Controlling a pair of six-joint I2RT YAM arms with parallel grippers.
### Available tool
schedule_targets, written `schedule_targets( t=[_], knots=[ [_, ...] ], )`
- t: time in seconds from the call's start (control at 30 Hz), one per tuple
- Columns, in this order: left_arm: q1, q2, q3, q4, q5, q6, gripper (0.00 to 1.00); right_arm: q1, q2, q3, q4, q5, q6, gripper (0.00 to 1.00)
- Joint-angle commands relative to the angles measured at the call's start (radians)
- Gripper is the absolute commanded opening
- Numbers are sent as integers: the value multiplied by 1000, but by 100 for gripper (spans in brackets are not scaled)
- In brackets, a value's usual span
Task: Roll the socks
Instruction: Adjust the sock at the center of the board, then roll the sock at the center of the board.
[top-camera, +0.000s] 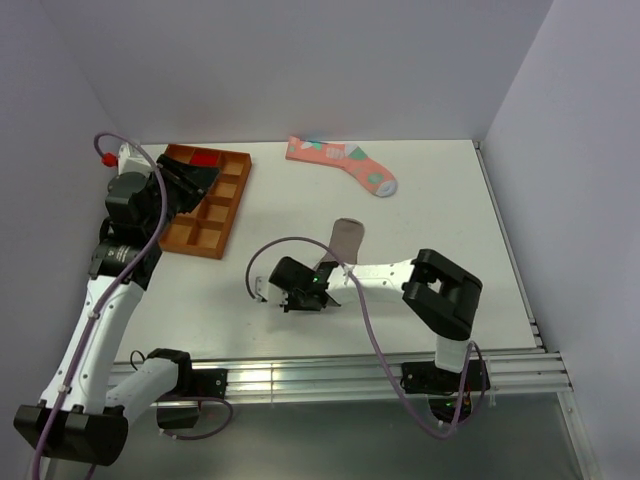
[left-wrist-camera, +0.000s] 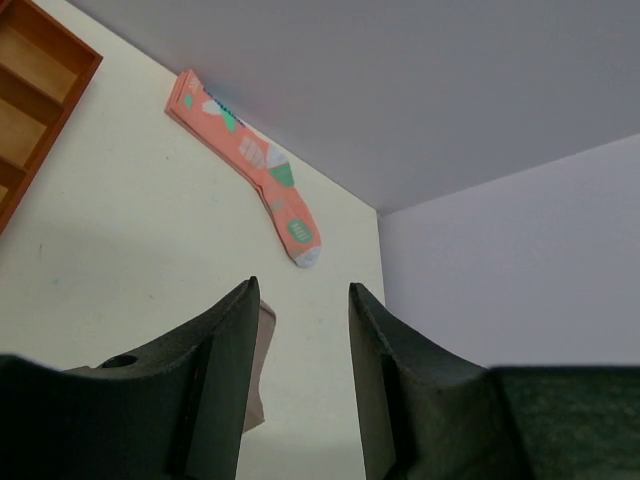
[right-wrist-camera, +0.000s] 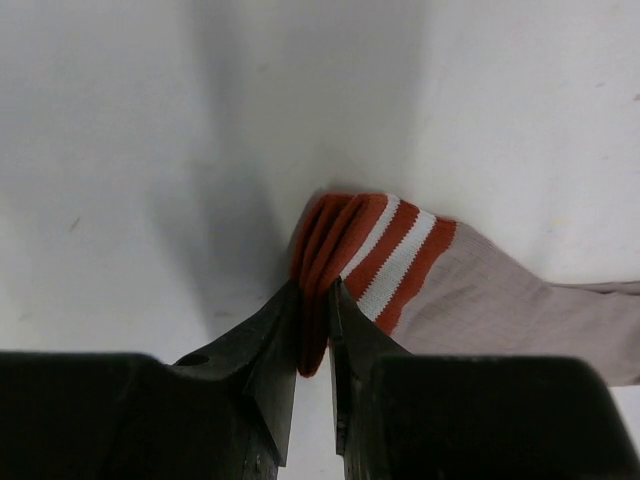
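Three socks on the job, one in hand. Grey-brown sock (right-wrist-camera: 500, 300) lies flat mid-table, toe toward the far wall, striped cuff (right-wrist-camera: 385, 250) toward the arms. Right gripper (right-wrist-camera: 315, 335) is down at table level, fingers pinched together on the rust-orange edge of that cuff, fabric bunched up between them.

Salmon-pink sock (top-camera: 340, 163) lies flat near the far wall, untouched, well apart from both grippers. Red item (top-camera: 205, 157) sits in a far compartment of the orange tray (top-camera: 238, 195). Probably the red sock, already put away; no white mark visible from here.

Left gripper (left-wrist-camera: 302, 310) hangs above the tray end of the table (top-camera: 450, 220), fingers apart, nothing between them.

Step, as I judge it: start of the roll on the grey-brown sock, cuff just seized. Next move calls for turning the cuff over onto the leg and working toward the toe, keeping the pinch firm so the fabric doesn't slip out. The free end may drag; the left arm could pin it.

Writing: none readable. No brand or label on socks, tray or arms.
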Motion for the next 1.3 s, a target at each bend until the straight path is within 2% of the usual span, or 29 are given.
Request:
schedule_targets(
  t=[0.0, 0.23, 0.33, 0.37, 0.57, 0.77, 1.0, 1.13, 1.2, 1.27],
  knots=[
    [-3, -34, -20, 15, -35, 1, 47, -8, -53, -80, -87, -209, -1, 24],
    [-3, -48, -135, 59, -32, -12, 44, -83, -113, -16, -303, -551, 2, 23],
    [-3, -34, -185, 93, 0, -9, 38, -137, -90, 32, -383, -669, -10, 23],
    [-3, -28, -199, 100, 20, -9, 33, -152, -82, 53, -400, -696, -15, 23],
    [-40, -61, -389, 269, 57, -20, 15, -301, 40, 187, -561, -913, -63, 23],
    [-150, -26, -523, 403, 65, 13, 5, -390, 237, 328, -724, -1047, -125, 22],
    [-328, 87, -639, 610, 20, 49, 2, -479, 383, 443, -892, -1170, -175, 22],
    [-419, 168, -669, 734, 37, 95, 2, -508, 398, 448, -880, -1179, -146, 22],
    [-448, 221, -675, 762, 39, 109, 4, -516, 400, 445, -877, -1181, -138, 22],
    [-493, 280, -670, 815, 57, 138, 12, -519, 401, 440, -879, -1185, -136, 22]
  ],
)
